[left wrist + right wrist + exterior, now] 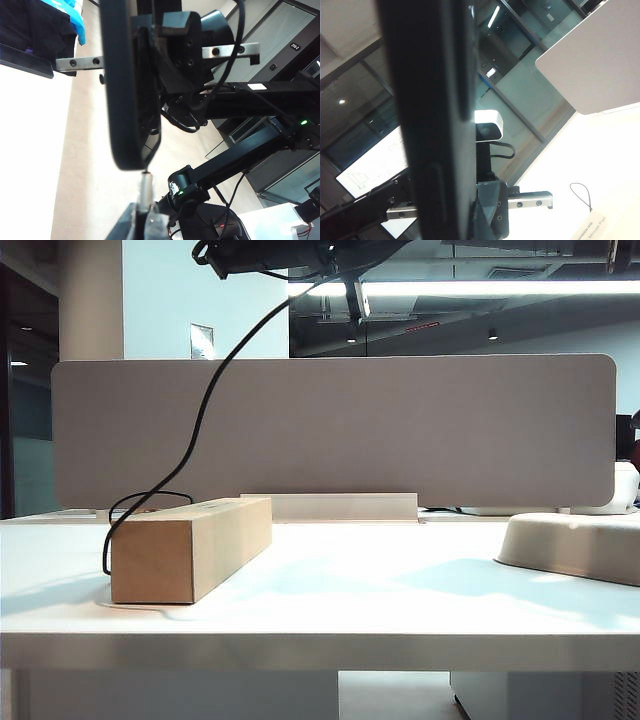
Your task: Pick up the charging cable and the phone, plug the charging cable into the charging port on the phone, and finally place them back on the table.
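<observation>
Both items were lifted high above the table (330, 580); the right gripper (172, 47) clenched the phone (127, 90); the left gripper (145, 220) pinched the charging cable (200, 420) plug at the port; seating and set-down remained.

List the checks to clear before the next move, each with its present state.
1. Right gripper shut on the phone, held above the table: ok.
2. Left gripper shut on the charging cable at its plug: ok.
3. Plug pointing at the phone's short edge: ok.
4. Plug fully seated in the phone: cannot tell.
5. Cable hangs slack down behind the cardboard box: ok.
</observation>
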Robot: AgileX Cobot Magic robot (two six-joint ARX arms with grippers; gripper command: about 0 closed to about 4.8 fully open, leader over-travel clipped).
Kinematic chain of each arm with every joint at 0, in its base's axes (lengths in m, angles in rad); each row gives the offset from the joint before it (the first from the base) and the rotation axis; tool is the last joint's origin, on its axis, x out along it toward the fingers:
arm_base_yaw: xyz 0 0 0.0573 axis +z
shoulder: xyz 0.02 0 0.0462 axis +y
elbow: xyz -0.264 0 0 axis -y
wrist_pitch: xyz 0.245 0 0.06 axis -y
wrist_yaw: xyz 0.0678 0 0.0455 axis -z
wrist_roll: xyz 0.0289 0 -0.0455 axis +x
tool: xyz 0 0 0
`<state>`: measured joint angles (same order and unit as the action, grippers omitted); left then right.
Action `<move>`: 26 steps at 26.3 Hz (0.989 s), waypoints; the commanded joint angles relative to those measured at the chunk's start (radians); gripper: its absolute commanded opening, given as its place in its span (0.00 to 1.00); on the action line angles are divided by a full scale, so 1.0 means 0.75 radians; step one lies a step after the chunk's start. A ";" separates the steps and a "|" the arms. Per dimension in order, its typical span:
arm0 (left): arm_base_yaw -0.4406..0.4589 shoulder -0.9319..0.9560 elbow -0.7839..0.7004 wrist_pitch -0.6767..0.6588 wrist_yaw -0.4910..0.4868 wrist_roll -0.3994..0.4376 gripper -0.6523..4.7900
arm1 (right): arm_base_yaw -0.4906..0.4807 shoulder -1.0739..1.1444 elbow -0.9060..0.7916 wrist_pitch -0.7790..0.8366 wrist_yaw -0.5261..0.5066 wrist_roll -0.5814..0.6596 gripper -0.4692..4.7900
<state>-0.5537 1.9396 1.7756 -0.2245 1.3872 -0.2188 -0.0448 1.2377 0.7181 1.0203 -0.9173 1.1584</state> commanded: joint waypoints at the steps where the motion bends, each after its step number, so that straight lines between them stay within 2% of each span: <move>1: -0.004 -0.004 0.007 0.013 0.006 -0.002 0.11 | 0.008 -0.008 0.010 0.054 0.035 -0.008 0.08; 18: -0.008 -0.003 0.007 0.050 -0.030 -0.006 0.11 | 0.010 -0.008 0.010 0.080 0.027 0.008 0.08; 26: -0.009 -0.003 0.007 0.095 0.007 -0.094 0.11 | 0.009 -0.008 0.010 0.080 0.034 0.006 0.08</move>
<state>-0.5587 1.9411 1.7756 -0.1680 1.3697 -0.2829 -0.0376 1.2373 0.7181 1.0466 -0.9047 1.1645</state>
